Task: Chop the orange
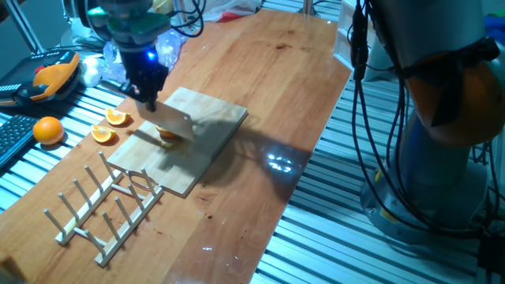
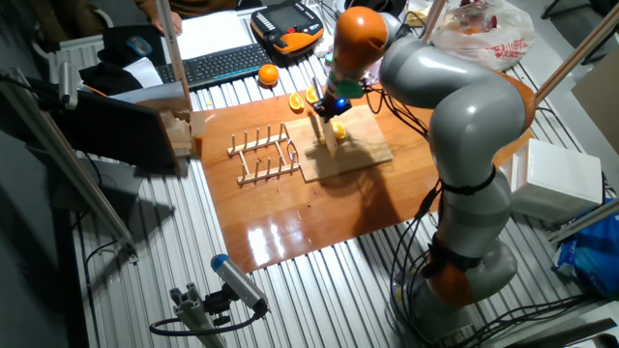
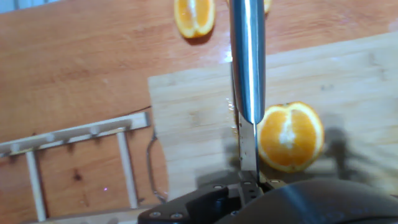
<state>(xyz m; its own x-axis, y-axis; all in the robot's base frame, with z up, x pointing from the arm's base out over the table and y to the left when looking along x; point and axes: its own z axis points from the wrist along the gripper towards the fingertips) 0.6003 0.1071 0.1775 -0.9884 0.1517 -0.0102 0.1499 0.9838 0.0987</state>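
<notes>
The half orange — round, flat cut face up, pale segments ringed by bright peel — lies on the pale rectangular wooden cutting board, just beside the broad, shiny steel blade of a cleaver-like knife. The dark two-finger gripper is clamped on the knife blade's top edge, holding the blade down at the board. Two thin orange wedges and a whole round orange lie off the board, near a slatted wooden dish rack on the glossy reddish wooden tabletop.
</notes>
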